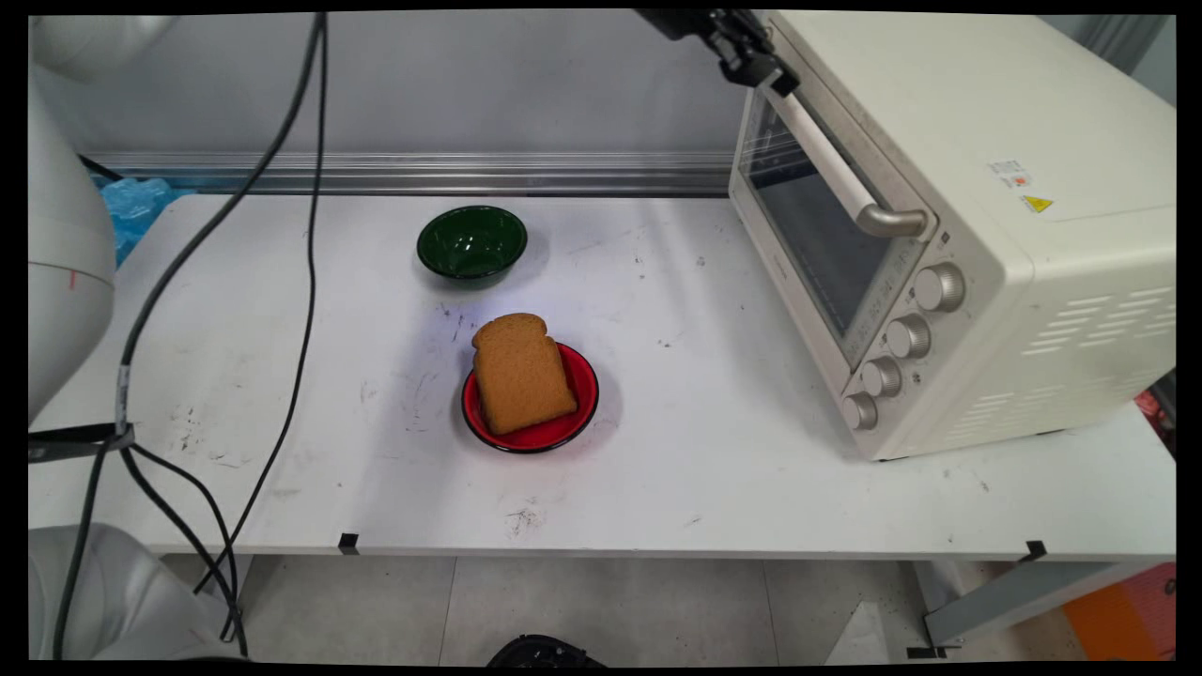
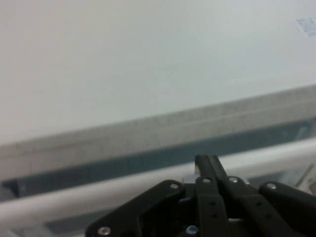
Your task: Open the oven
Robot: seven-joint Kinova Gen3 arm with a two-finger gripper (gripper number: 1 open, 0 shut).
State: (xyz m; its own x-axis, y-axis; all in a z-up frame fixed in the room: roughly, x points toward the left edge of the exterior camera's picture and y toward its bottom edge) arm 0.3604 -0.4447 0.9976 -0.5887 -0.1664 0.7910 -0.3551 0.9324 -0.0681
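My tool (image 1: 762, 68) sits at the oven's (image 1: 948, 235) door handle (image 1: 826, 160), its grip state indeterminate, at 1 o'clock from the bread (image 1: 521, 373) lying on the red plate (image 1: 573, 422); the door remains closed.

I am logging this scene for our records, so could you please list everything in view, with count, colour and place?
Toaster oven: one, cream, table's right side, door shut.
Oven door handle: one, white bar with metal ends, along the door's top.
Knobs: four, silver, in a column beside the door.
Plate: one, red, table's middle.
Bread slice: one, brown, lying on the plate.
Bowl: one, dark green, behind the plate.
Table: one, white, scuffed.
Cables: black, hanging at left.
Gripper: one, black, at the handle's far end, top edge.
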